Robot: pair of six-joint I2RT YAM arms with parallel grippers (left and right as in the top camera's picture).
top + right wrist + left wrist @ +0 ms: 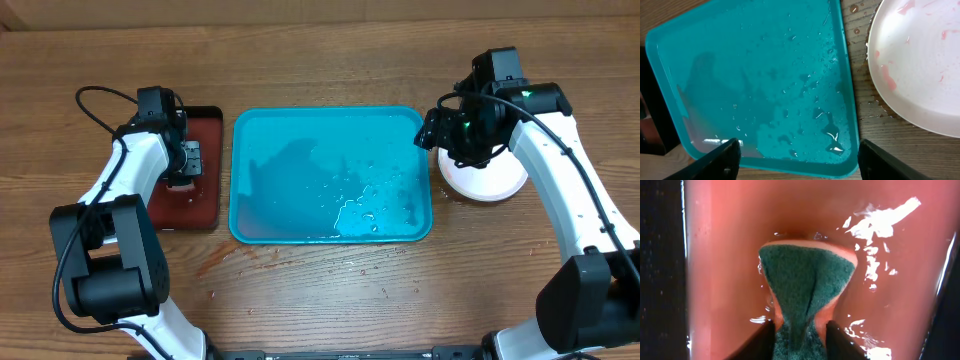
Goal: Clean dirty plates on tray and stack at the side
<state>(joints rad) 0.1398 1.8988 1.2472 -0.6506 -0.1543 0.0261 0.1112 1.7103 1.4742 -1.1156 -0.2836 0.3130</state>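
Tray (290, 170) glossy wet plastic, sponge (807, 280) rough-fibred, table (400, 290) matt wood w/ grain.

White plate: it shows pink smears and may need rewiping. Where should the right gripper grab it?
Probably pinch the plate by its rim nearest the tray, coming down from above. It lies flat, so only the rim offers a hold, and the open right gripper hangs closest to that side.

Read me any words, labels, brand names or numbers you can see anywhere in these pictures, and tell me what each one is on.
None: no readable text shows on the turquoise tray, white plate, dark red tray, sponge or wooden table.
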